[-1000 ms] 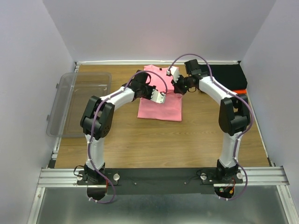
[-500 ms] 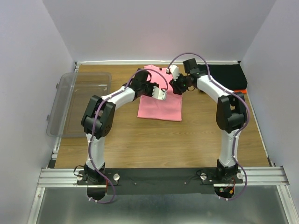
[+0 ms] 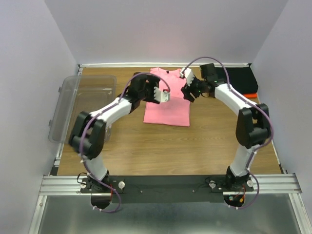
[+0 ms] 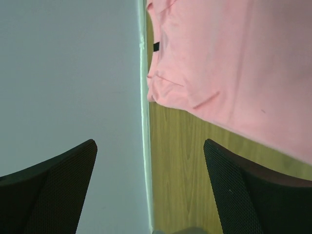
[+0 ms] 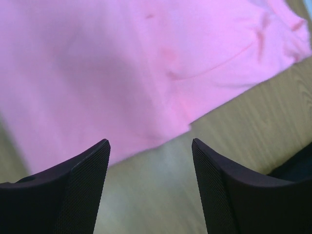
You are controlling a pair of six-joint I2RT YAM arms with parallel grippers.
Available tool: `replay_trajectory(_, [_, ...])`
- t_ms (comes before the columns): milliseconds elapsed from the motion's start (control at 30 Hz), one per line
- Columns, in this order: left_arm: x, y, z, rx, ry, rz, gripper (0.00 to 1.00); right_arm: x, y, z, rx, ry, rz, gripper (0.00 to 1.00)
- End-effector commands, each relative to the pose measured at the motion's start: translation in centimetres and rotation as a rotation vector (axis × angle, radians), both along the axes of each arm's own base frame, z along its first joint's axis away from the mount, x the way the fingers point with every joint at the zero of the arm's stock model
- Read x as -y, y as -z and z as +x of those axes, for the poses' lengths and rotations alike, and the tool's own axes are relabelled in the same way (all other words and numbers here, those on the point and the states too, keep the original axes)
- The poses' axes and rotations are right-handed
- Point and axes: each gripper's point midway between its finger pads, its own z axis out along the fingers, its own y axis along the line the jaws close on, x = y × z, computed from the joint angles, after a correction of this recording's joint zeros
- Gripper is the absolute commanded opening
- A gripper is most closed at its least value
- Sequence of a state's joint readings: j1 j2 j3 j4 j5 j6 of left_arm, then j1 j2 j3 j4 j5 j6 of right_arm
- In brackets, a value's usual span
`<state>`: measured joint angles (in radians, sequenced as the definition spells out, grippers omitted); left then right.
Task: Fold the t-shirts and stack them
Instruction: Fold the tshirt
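Note:
The pink t-shirt [image 3: 166, 105] lies folded flat on the wooden table [image 3: 161, 141], towards the back. It fills the upper right of the left wrist view [image 4: 234, 58] and the upper part of the right wrist view [image 5: 122, 63]. My left gripper [image 3: 158, 94] hangs over the shirt's back left part, open and holding nothing [image 4: 151, 190]. Over the shirt's back right edge my right gripper [image 3: 188, 87] is open too, with bare table between its fingers [image 5: 151, 185]. A black t-shirt [image 3: 238, 78] lies at the back right on an orange-red t-shirt [image 3: 250, 94].
A clear plastic tub [image 3: 82, 107] stands at the table's left edge. Pale walls [image 3: 161, 34] close in the back and both sides. The back wall [image 4: 68, 73] is close to the left gripper.
Both grippers have opened and let go of the pink shirt. The left one rose, the right one rose a little. The shirt lies as before.

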<state>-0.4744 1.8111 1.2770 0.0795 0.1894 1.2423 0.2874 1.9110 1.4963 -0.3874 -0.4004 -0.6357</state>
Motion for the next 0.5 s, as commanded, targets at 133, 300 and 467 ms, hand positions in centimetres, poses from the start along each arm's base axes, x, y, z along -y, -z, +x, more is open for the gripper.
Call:
replay_trajectory(133, [-2.4,4.1,-11.4,-0.026,0.280,0.205,0.92,0.2,2.8,-13.5,0.059,-0.578,-0.031,0.77])
replay_trajectory(300, [-2.1,8.7,-15.0,-0.118,0.354,0.321,0.89,0.3,5.3,-15.1,-0.011,-0.557,-0.086,0.68])
replay_trajectory(467, [-1.7,10.4,-14.9,-0.159,0.349,0.321,0.88,0.3,6.0,-14.6,0.009,-0.501,-0.115,0.68])
